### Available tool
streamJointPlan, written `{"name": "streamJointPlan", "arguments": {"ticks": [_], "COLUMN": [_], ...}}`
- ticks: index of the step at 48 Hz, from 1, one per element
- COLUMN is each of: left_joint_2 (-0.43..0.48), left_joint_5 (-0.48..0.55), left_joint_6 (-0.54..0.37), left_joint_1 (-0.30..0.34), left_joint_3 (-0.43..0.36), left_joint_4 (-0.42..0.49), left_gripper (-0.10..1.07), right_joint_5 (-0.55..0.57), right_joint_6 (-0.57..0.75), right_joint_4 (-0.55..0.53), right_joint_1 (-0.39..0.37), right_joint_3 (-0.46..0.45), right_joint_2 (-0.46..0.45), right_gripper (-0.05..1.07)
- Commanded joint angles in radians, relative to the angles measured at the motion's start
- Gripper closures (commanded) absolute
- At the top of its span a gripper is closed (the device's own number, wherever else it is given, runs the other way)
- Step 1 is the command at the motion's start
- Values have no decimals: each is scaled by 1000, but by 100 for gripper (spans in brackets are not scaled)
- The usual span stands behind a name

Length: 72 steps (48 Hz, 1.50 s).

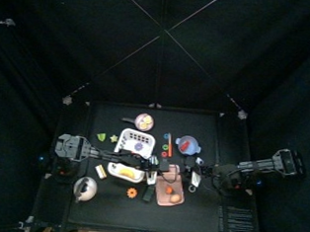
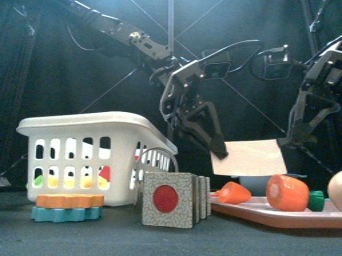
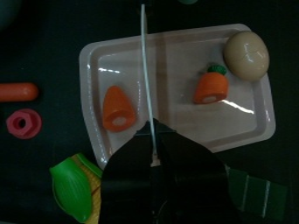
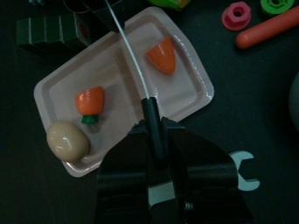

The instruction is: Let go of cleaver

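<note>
Grey-brown block with a red dot (image 2: 167, 198) sits nearest the front, with an orange and teal stack (image 2: 70, 207) to its left. Not sure what that stack is. Just behind on the right is the pinkish board (image 2: 267, 212) with a carrot piece (image 2: 234, 192) and an orange wedge (image 2: 285, 190). There's also an egg (image 2: 335, 190), cut off at the frame edge. The white basket (image 2: 94, 125) is left of that.

The cleaver (image 2: 254, 157) hangs above the board, not touching it. The left gripper (image 2: 207, 135) looks pinched on its blade. The right gripper (image 2: 294, 135) is right by the blade's far-right corner. It's black on black, so I honestly can't tell if it's gripping. From both wrists the blade is just a thin edge-on line.
</note>
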Motion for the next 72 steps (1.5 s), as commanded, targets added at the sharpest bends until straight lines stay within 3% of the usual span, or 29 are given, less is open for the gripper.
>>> {"name": "streamJointPlan", "arguments": {"ticks": [1,12,26,32,42,57,66,72], "left_joint_2": [-15,-26,-60,-95,-189,-301,-370,-423], "left_joint_5": [8,-17,-28,-67,-235,-526,-609,-660], "left_joint_6": [5,-5,-6,-5,3,-2,0,0], "left_joint_1": [-17,-12,0,5,14,41,67,86], "left_joint_3": [8,20,35,61,144,316,403,468], "left_joint_4": [0,6,0,2,3,0,2,2], "left_gripper": [56,50,24,19,19,20,20,20], "right_joint_5": [11,17,32,31,54,55,67,78], "right_joint_6": [12,12,15,15,17,35,161,305], "right_joint_4": [-3,-5,6,14,60,275,364,356], "right_joint_1": [-18,-18,-18,-17,-17,-15,-17,-17], "right_joint_3": [-6,-5,3,2,0,9,48,75], "right_joint_2": [0,-8,-20,-28,-61,-156,-212,-244], "right_gripper": [68,68,68,68,68,68,68,68]}}
